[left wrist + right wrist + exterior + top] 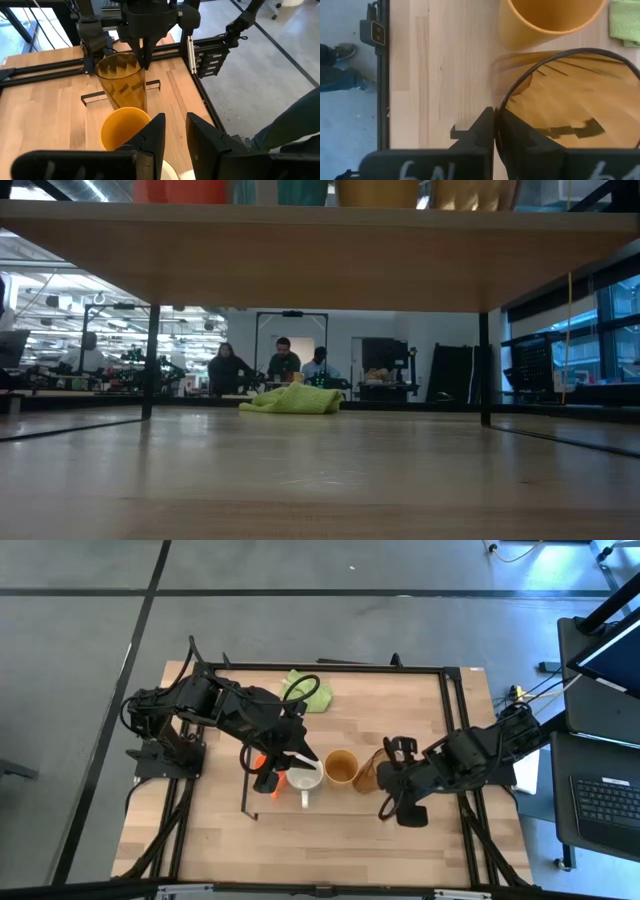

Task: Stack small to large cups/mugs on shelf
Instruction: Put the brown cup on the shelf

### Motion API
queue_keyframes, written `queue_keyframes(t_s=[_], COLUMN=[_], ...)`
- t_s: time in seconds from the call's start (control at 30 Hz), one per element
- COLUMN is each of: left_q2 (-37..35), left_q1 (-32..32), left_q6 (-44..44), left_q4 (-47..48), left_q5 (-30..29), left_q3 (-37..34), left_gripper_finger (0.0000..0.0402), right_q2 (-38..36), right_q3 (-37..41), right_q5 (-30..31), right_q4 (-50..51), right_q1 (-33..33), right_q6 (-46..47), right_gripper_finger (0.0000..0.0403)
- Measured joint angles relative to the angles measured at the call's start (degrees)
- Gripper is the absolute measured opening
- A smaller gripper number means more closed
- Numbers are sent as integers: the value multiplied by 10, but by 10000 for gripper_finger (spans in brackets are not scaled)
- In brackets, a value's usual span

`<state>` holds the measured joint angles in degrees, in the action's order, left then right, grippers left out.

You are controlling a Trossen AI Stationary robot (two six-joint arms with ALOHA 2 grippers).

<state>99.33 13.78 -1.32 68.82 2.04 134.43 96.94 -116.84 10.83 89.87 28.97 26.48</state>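
Four cups stand in a row on the shelf [320,250]: an orange mug [262,761], a white mug [304,782], a tan-brown cup [341,768] and a tall amber tumbler [121,80] at the right end. My right gripper [494,131] is shut on the tumbler's rim. My left gripper [175,131] hangs open over the white mug, whose rim [169,171] shows below its fingers. Nothing lies between its fingertips. I cannot tell whether it touches the mug. My right gripper pinches the tumbler's rim [498,111] on the side toward the table's front edge, one finger inside the tumbler and one outside. The fingers come from above, pointing steeply down. The tumbler stays close to upright; in the low view its base [472,192] looks set on the shelf board.
A green cloth [305,692] lies bunched at the table's far edge. Black frame rails [455,730] run along the table's sides. A person's leg [295,125] and shoe [340,50] show beside the table, and people [285,365] sit in the room beyond.
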Motion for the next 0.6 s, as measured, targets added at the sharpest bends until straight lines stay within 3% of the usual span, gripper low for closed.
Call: queue_keyframes(t_s=[0.6], left_q2=[0], left_q1=[0], left_q6=[0], left_q4=[13], left_q5=[0], left_q3=[0], left_gripper_finger=[71], right_q2=[-12], right_q3=[0], right_q5=[-14], right_q4=[2], right_q1=[0], right_q6=[17], right_gripper_finger=[22])
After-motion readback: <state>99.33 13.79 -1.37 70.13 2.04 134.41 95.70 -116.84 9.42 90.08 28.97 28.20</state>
